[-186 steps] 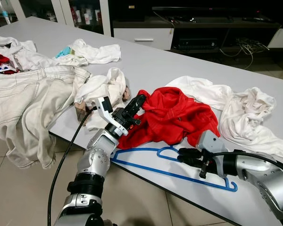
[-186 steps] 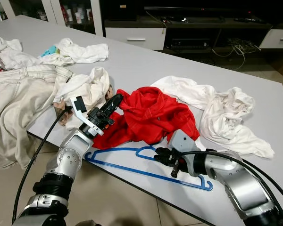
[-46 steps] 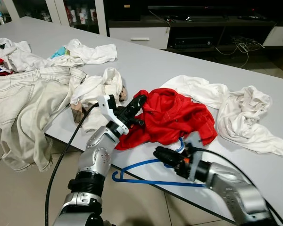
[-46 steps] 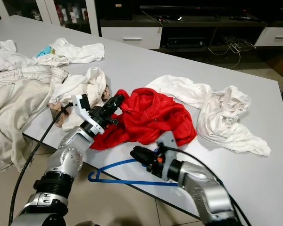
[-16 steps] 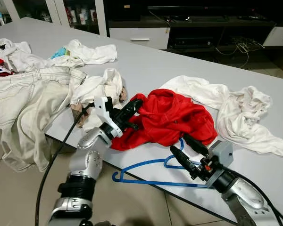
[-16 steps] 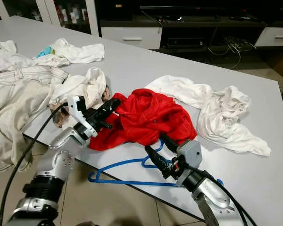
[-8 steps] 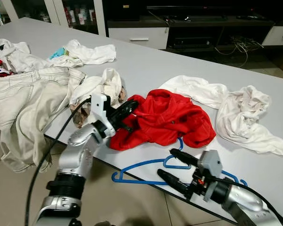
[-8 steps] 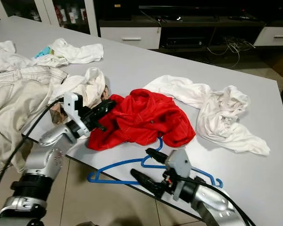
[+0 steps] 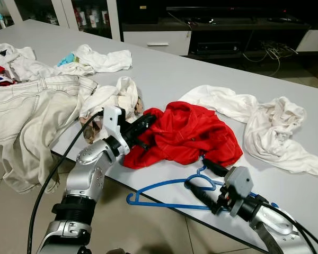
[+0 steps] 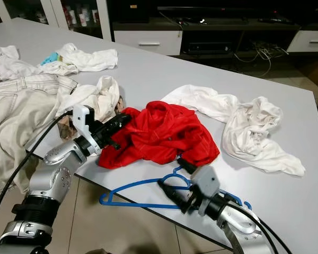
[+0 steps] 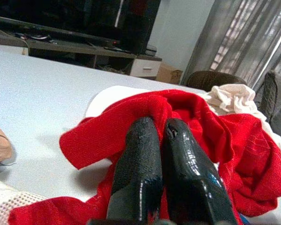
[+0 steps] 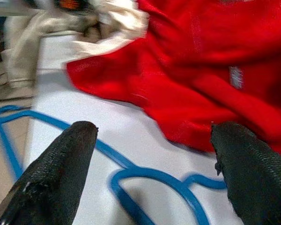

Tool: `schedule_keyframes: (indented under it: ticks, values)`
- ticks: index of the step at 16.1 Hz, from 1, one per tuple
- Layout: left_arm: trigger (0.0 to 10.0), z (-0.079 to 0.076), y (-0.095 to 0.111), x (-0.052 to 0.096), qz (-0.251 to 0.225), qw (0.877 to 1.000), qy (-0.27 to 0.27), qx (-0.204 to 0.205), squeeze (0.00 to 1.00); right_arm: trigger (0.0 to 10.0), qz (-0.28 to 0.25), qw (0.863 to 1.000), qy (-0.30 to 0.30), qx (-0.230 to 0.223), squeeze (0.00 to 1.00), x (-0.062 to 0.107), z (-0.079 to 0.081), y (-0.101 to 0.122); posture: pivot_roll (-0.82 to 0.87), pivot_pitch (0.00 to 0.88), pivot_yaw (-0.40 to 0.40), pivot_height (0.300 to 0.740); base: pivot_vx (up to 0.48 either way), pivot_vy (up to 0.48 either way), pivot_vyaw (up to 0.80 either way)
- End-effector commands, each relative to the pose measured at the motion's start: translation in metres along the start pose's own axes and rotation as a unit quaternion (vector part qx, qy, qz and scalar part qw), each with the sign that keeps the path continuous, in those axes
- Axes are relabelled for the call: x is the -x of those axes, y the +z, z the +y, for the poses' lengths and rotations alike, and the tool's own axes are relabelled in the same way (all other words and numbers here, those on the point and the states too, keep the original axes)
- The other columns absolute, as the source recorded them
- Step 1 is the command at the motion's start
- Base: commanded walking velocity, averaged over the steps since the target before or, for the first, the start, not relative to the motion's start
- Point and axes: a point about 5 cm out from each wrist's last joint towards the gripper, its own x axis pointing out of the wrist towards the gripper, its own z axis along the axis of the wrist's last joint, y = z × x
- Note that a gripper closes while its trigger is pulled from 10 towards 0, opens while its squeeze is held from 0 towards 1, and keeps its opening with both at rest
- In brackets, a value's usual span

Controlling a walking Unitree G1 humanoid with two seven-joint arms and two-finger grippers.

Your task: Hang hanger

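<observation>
Blue hanger (image 9: 169,194) flat on table edge (image 9: 164,69) beside red shirt (image 9: 188,135), straddled by wide-open, empty right gripper (image 9: 201,182), probably for pickup; left gripper (image 11: 160,140) pinched on shirt, apparently steadying.

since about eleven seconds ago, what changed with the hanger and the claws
The blue hanger was dragged toward the table's near edge; its left end now overhangs it. The right claw, shut on the hanger's neck back then, has let go and now hovers open over the hook end. The left claw stays shut on the red shirt, whose left edge has bunched slightly. The white clothes and jeans lie as before.
</observation>
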Motion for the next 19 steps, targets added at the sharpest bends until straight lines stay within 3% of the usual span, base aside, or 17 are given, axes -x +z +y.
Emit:
schedule_keyframes:
  ticks: [1,5,12,15,19]
  values:
    - [10.0,-0.001,-0.002,0.000,0.004,1.000,0.002,-0.005,0.00,10.0,-0.005,1.000,-0.013,-0.009,0.00,0.000,-0.004,0.000,-0.05,0.000,0.009,0.740,0.000,0.000,0.00]
    - [10.0,-0.005,-0.017,0.005,0.016,1.000,0.010,0.007,0.00,10.0,-0.017,0.999,-0.037,-0.005,0.00,-0.010,-0.003,0.003,-0.06,0.000,0.007,0.740,0.000,0.000,0.00]
    - [10.0,-0.008,-0.020,0.003,0.020,1.000,0.009,0.002,0.00,10.0,0.060,0.997,0.021,0.051,0.00,-0.033,0.000,0.012,-0.06,0.000,0.001,0.740,0.000,0.000,0.00]
    - [10.0,-0.007,-0.019,0.003,0.018,1.000,0.011,-0.001,0.00,10.0,0.119,0.991,0.055,0.005,0.00,-0.033,0.007,0.000,-0.05,0.000,-0.002,0.740,0.000,0.000,0.00]
    - [10.0,-0.007,-0.018,0.003,0.017,1.000,0.010,-0.001,0.00,10.0,0.125,0.990,0.061,-0.028,0.00,-0.029,0.008,-0.002,-0.05,0.000,-0.001,0.740,0.000,0.000,0.00]
